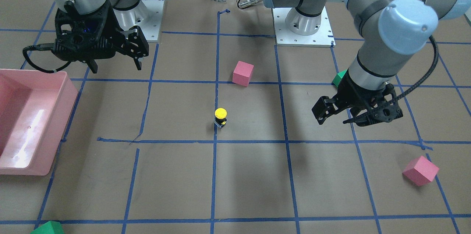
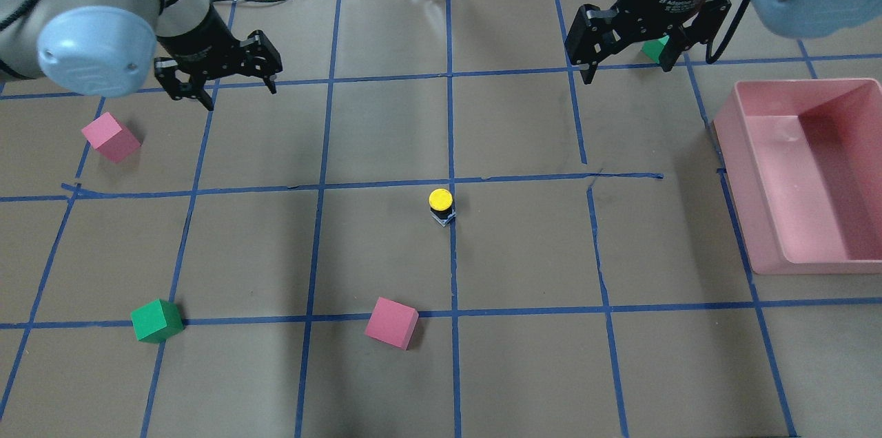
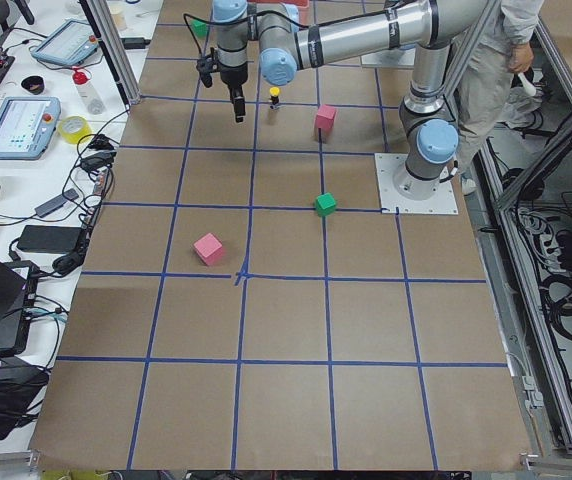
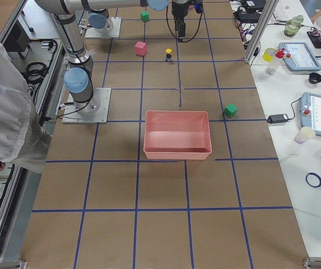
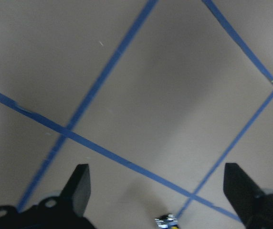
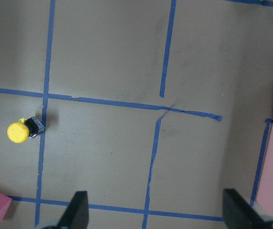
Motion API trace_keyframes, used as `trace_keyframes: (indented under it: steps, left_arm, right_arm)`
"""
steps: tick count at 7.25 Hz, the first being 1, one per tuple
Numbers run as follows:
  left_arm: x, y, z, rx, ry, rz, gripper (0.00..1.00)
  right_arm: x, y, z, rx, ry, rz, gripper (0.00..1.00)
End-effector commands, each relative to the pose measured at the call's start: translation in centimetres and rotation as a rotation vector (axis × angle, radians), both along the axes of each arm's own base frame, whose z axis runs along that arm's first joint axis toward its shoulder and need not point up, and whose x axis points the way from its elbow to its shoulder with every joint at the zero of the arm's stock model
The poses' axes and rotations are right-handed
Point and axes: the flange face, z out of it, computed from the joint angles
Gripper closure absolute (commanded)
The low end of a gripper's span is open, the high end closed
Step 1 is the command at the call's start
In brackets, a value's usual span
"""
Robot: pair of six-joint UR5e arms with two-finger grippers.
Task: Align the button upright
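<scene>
Yellow-capped black-and-grey push-button (image 2: pixel 442 206) upright on brown desk (image 2: pixel 386 135). Left jaws and right jaws wide open, empty. Risk: narrow base, nudge topples it.

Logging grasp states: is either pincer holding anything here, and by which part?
Nothing is held. The left pincer and right pincer are both open and empty; the button stands free on the table, yellow cap up.
</scene>
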Motion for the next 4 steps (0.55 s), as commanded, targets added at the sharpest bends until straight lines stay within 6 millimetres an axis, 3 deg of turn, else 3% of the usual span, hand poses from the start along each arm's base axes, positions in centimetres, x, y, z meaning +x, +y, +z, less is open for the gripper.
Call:
trace_keyframes:
  steps: [1,3,4]
  left_arm:
    - [0.7,3.8,6.2,0.023,-0.072,-0.078,0.0]
    - [-0.7,6.9,8.9,0.023,0.023,-0.087,0.0]
    - [-1.0,7.3,9.3,0.012,0.036,-0.09,0.0]
  right_arm:
    - [0.0,0.0,0.0,0.0,0.0,0.0,0.0]
    - [0.0,0.0,0.0,0.0,0.0,0.0,0.0]
    - [0.0,0.0,0.0,-0.001,-0.001,0.0,0.0]
